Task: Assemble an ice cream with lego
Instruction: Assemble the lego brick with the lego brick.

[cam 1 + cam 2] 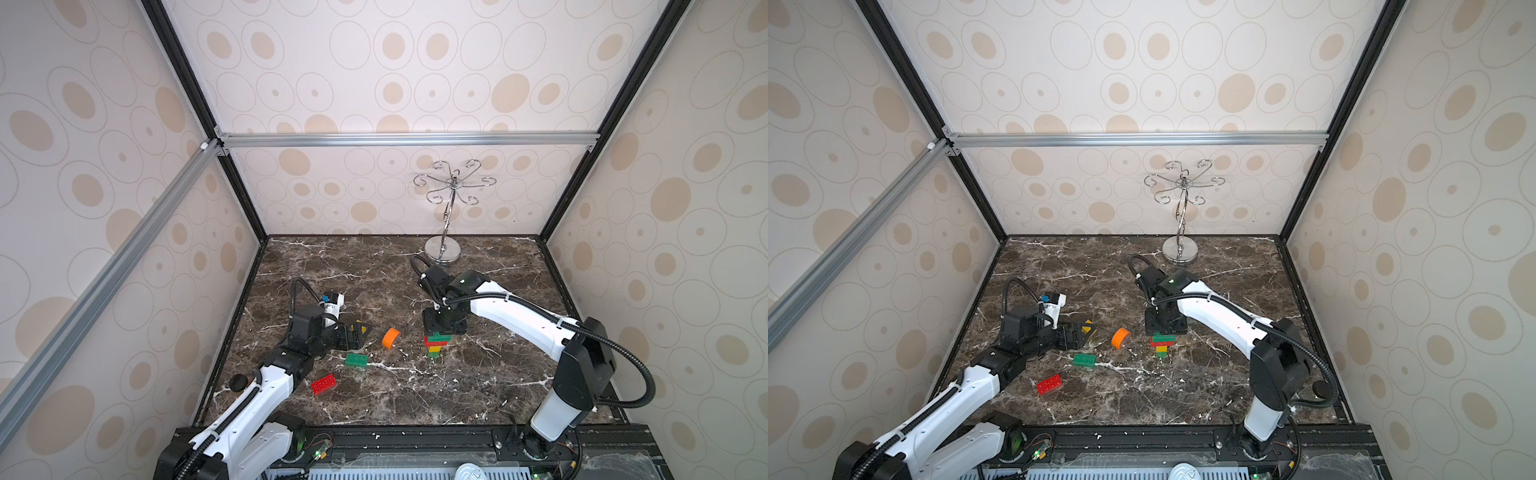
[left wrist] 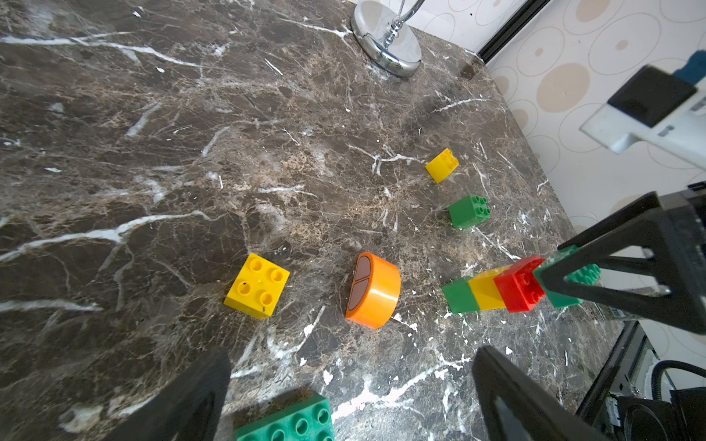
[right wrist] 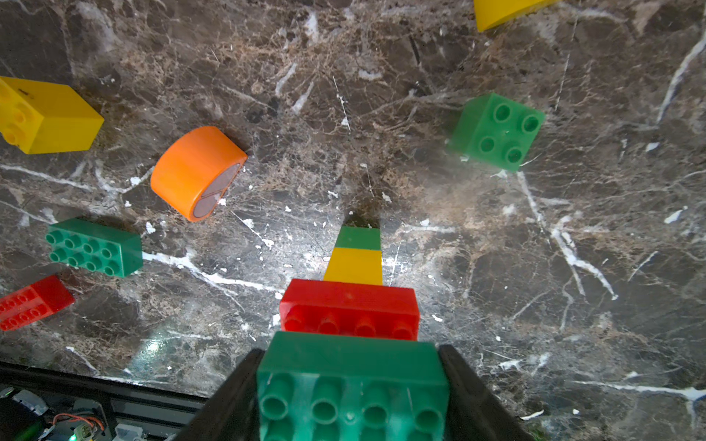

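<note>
My right fingers (image 1: 442, 326) are clamped on the short ends of a green oblong studded plastic brick (image 3: 351, 382). It sits on top of a narrow tower (image 1: 434, 347) near the middle of the dark marble counter (image 1: 478, 374). Below it come a red oblong brick (image 3: 349, 305), a yellow block (image 3: 353, 265) and a green foot block (image 3: 358, 237), so the tower widens upward like a cone. I judge that I am seating this fourth layer. Whether it is pressed fully home I cannot tell.

My left fingers (image 1: 357, 336) are spread wide and hold nothing. They hang low at 9 o'clock from the tower, with a loose yellow square brick (image 2: 256, 285) just ahead. The orange half-round domed plastic piece (image 1: 391, 338) lies on its side just at 9 o'clock of the tower, its hollow underside facing sideways. A loose green oblong brick (image 1: 356, 360) and a loose red oblong brick (image 1: 324, 384) lie toward 8 o'clock. A silver hooked metal stand (image 1: 443, 249) is at 12 o'clock, well apart.

Next I should let go and rise straight up, since the foot is small and a sideways tug could topple the tower. The dome then needs turning underside down before it can crown the cone.
</note>
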You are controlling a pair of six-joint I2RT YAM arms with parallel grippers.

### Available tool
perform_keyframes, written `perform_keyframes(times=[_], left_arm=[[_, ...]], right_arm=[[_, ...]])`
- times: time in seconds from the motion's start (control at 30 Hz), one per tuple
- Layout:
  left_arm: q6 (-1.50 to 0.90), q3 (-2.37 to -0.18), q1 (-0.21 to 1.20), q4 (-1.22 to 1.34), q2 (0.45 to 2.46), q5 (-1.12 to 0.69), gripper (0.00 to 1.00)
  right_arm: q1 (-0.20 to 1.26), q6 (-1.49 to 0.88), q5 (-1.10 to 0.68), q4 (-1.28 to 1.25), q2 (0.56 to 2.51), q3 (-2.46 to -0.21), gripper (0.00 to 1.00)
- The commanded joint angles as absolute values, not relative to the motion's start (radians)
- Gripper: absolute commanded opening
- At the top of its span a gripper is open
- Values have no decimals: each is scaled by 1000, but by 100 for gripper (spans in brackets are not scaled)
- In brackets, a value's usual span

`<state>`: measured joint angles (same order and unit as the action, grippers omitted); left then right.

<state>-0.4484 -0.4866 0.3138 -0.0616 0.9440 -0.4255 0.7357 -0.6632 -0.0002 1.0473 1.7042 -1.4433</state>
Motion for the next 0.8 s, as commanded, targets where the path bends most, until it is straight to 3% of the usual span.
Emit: perform_keyframes(times=[0.0, 0.77], left_arm=[[-453, -492, 308, -55, 925, -430, 100], [-449, -492, 308, -63, 914, -425, 100]], right_arm=[[747, -657, 11, 1053, 1717, -1466, 47], [756, -675, 11, 1028, 1745, -1435, 47]])
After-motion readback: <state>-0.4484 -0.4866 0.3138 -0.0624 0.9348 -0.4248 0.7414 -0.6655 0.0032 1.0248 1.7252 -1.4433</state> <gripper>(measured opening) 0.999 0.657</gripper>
